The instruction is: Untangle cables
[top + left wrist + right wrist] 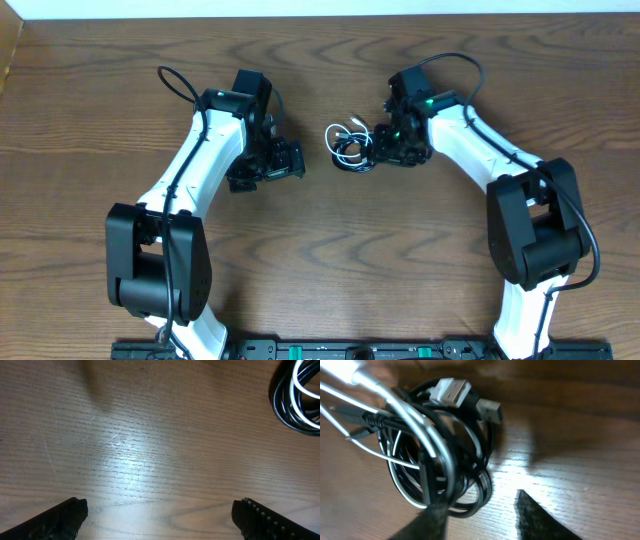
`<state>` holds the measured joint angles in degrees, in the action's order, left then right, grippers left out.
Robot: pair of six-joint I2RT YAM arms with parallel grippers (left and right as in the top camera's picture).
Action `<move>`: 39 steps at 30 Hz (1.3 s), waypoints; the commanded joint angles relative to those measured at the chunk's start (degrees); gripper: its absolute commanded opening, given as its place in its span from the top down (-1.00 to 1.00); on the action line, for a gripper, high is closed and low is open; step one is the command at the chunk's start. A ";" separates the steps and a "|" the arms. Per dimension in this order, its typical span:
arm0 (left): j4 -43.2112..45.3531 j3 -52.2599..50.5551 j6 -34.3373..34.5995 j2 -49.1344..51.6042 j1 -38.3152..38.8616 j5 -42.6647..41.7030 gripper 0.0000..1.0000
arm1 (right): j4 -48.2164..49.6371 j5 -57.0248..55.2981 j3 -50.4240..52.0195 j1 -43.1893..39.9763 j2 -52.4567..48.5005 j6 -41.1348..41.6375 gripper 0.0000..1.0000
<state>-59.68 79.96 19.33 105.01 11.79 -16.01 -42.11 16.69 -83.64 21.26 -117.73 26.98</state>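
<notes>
In the left wrist view, the left fingers (160, 506) are spread as wide as they go, 1 tip at 7 o'clock and the other at 5 o'clock. Only bare bench (150, 435) lies between them, and they hold nothing. Beyond them, at 2 o'clock, an edge of the cables (282, 412) shows, well clear of both tips.

In the right wrist view, the right fingers (477, 502) stand partly apart, with the cables' lower loops reaching into the gap, and are clamped on nothing. The tip at 7 o'clock overlaps the lower rim of the bundle; I cannot tell whether it touches. Just past the tips, the cables sit in 1 tight coil of black and white loops. 2 plugs (451, 390) sit at its 12 to 1 o'clock edge, and a white cord runs off toward 10 o'clock.

From overhead, the bundle lies on the bench just beyond centre toward 12 o'clock. The right fingers are just beside it at its 3 o'clock, and the left fingers stand apart at its 9 o'clock.
</notes>
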 commanded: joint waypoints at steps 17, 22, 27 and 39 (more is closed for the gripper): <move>-0.44 0.42 0.07 0.00 0.20 0.00 -0.96 | 4.22 -3.06 -0.90 0.55 -3.67 1.68 0.76; -0.46 0.42 0.07 0.00 0.20 0.00 -0.95 | 4.66 -2.99 -0.90 0.66 -3.69 1.75 0.97; 0.04 0.42 0.07 0.00 0.20 0.02 -0.95 | 5.09 3.61 -1.14 -0.22 -2.36 2.10 0.97; -0.52 0.42 0.00 0.00 0.20 -3.19 -0.96 | 8.22 37.99 -1.44 -7.32 20.83 -7.93 0.98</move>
<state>-59.37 79.96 19.33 105.01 11.79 -16.14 -34.00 45.32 -83.64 14.24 -104.53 22.28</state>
